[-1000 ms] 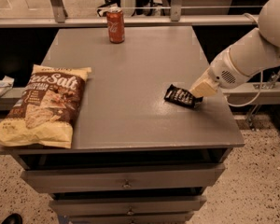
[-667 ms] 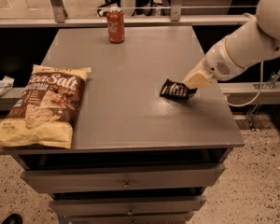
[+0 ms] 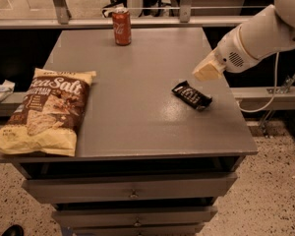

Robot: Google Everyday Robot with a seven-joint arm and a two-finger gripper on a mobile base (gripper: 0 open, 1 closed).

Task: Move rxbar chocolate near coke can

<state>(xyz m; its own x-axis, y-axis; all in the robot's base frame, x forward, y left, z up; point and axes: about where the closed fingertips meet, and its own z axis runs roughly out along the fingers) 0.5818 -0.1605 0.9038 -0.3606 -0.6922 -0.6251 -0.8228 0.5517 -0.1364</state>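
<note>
The rxbar chocolate [image 3: 191, 95], a flat black wrapper with white lettering, lies at an angle on the right part of the grey table [image 3: 137, 127]. My gripper [image 3: 207, 71] hangs just above and slightly behind the bar, at its right, and does not touch it. The white arm reaches in from the upper right. The coke can [image 3: 121, 27] stands upright at the table's far edge, left of centre and well away from the bar.
A large yellow-and-brown chip bag [image 3: 48, 110] lies on the table's left front part. Drawers [image 3: 132, 191] sit under the tabletop. A rail [image 3: 152, 19] runs behind the table. A white object [image 3: 0, 92] lies on a low ledge at the left.
The gripper, which was down at the bar's right end, has risen and moved slightly left. The bar shifted a little on the table and stays lying there.
</note>
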